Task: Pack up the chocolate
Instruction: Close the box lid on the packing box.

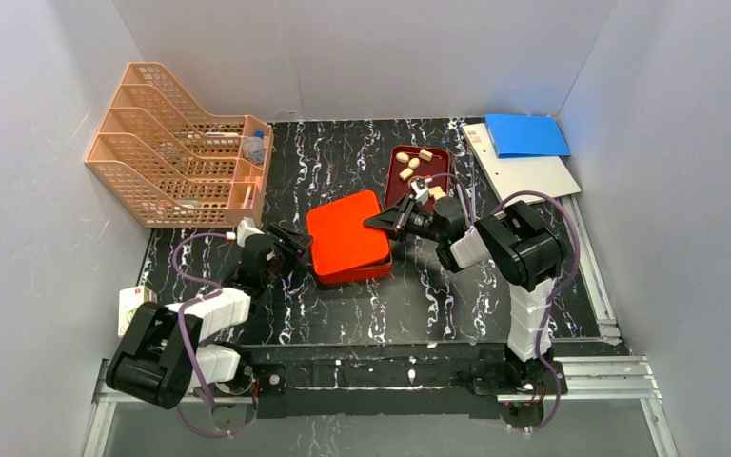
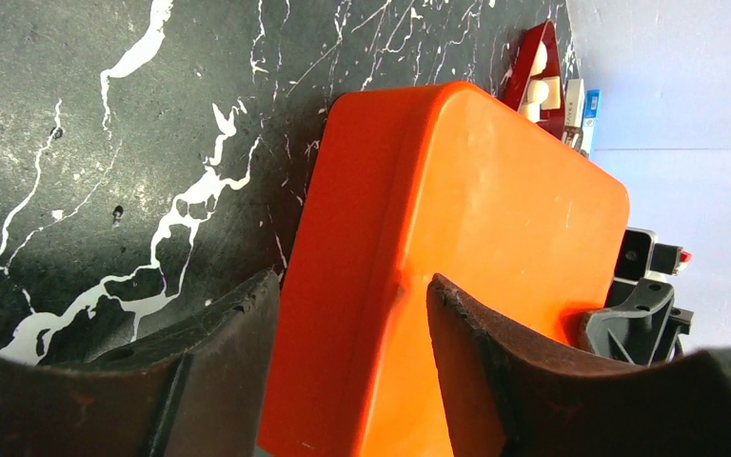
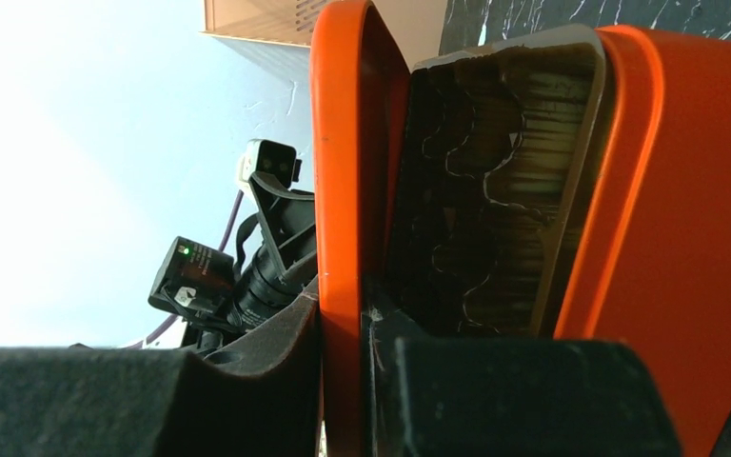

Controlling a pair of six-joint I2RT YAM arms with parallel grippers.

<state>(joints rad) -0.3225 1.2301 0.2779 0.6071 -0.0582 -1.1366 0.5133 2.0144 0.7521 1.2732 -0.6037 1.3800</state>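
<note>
- Right jaws are pinching the lid (image 3: 339,143) by its rim; it is risking slipping and snapping shut.
- Left jaws are straddling the orange box (image 3: 685,238), grip unclear; it is risking lifting along.

Black-and-white left arm (image 1: 186,328), matching right arm (image 1: 523,257), looping purple cables (image 1: 183,262), dark scuffed jaws.
</note>
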